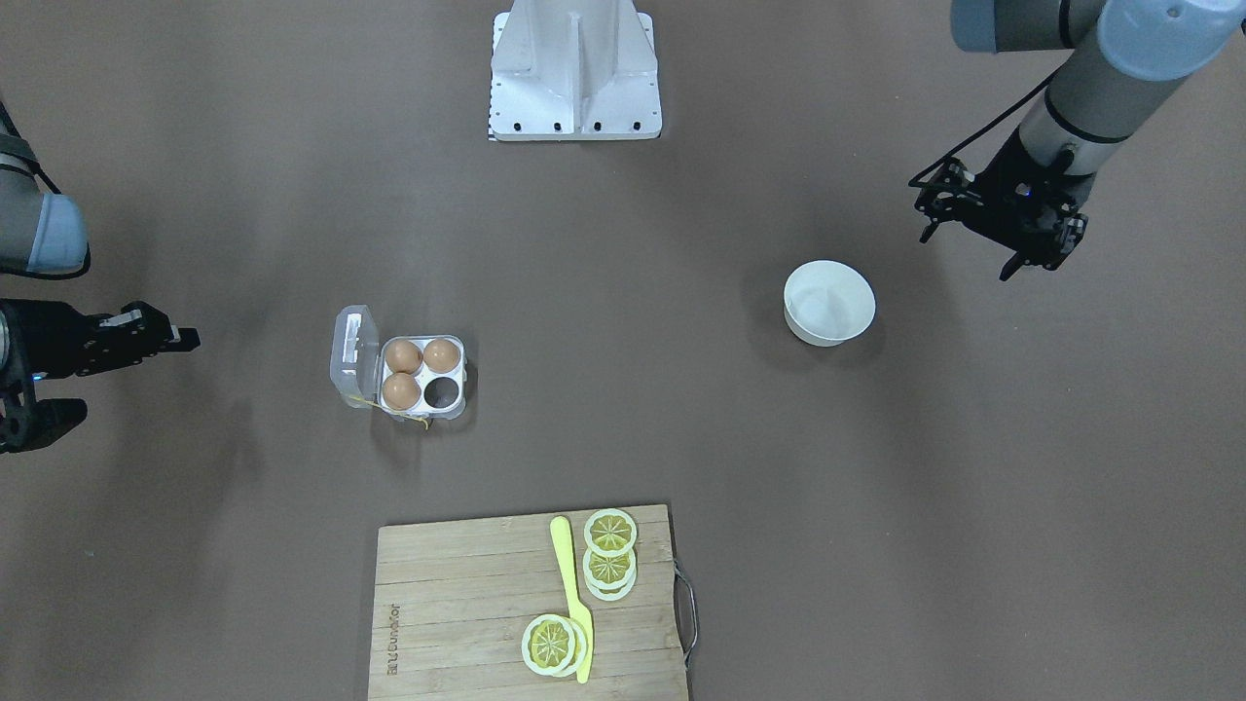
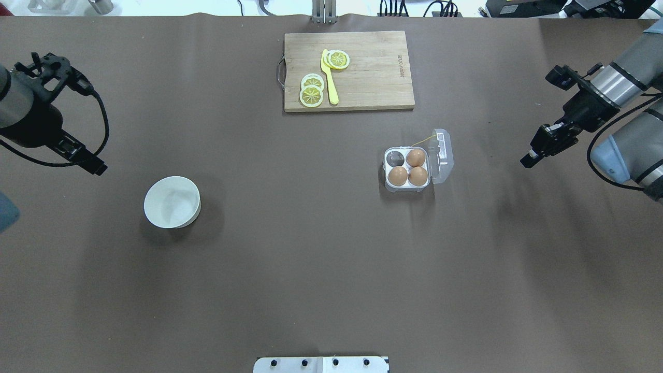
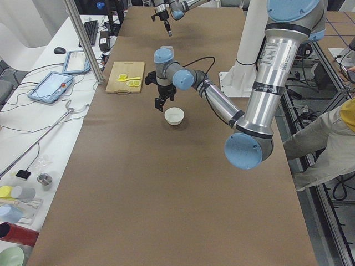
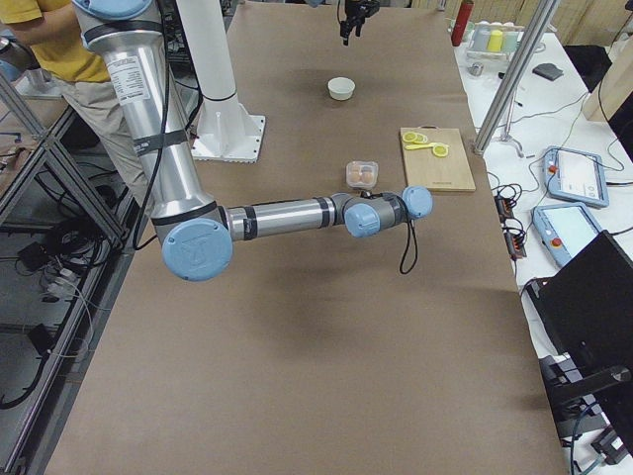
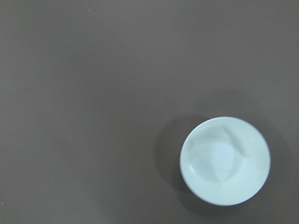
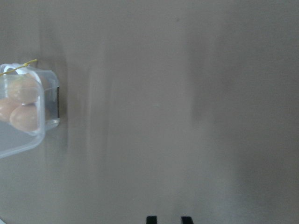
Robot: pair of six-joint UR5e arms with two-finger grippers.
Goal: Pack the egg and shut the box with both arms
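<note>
The clear egg carton (image 2: 387, 167) sits right of the table's middle with its lid (image 2: 443, 155) swung open to the right. Three brown eggs (image 2: 416, 157) fill three cups and the far-left cup (image 2: 395, 156) is empty. A yellow string (image 2: 422, 140) trails from it. My right gripper (image 2: 525, 161) hovers well right of the carton. Its fingertips (image 6: 150, 218) show a narrow gap with nothing between them, and the carton (image 6: 23, 112) lies at that view's left edge. My left gripper (image 1: 966, 256) looks open and empty, high above the table's left side.
An empty round white bowl (image 2: 172, 202) stands at the left, below my left wrist camera (image 5: 224, 161). A wooden cutting board (image 2: 373, 77) with lemon slices (image 2: 312, 89) and a yellow knife (image 2: 329, 77) lies at the far edge. The white stand's base (image 1: 574, 73) is at the robot's side.
</note>
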